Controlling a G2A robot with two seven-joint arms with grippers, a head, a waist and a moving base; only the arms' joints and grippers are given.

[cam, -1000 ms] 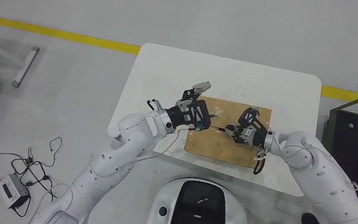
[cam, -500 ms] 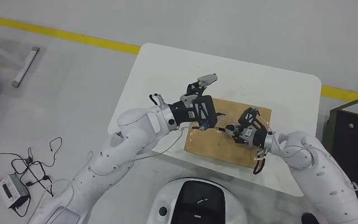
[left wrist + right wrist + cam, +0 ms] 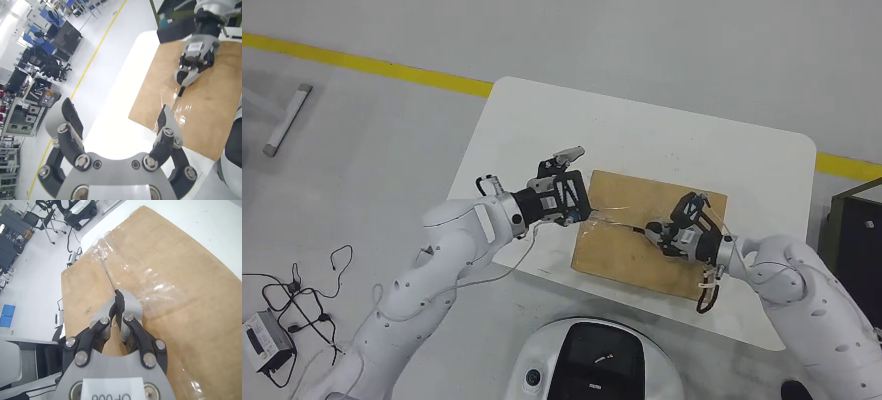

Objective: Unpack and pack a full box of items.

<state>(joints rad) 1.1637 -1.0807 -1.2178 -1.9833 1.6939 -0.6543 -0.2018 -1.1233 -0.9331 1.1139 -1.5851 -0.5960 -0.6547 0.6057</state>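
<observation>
Where the left pincer hangs: we find it over the table, at the end of the box farthest from the right pincer.
Left pincer's state: released, we judge, its fingers spread wide with nothing between them; one finger stands just beside the taped edge of the box, and we cannot tell whether it touches.
Table: white, lying beneath both pincers and bearing the box.
Box: brown cardboard, closed and flat; one end sits just ahead of the left pincer, while its middle lies directly under the right pincer.
Tape: clear and glinting, laid along the seam on the box top; we follow it from the edge by the left pincer to the right pincer's fingertips.
Cutter: none seen; the dark bit ahead of the right pincer's tips is the seam of the box.
Right pincer: low over the box top, aimed along the seam at the left pincer, a stretch of tape between the two.
Right pincer's state: closed, fingers close together.
</observation>
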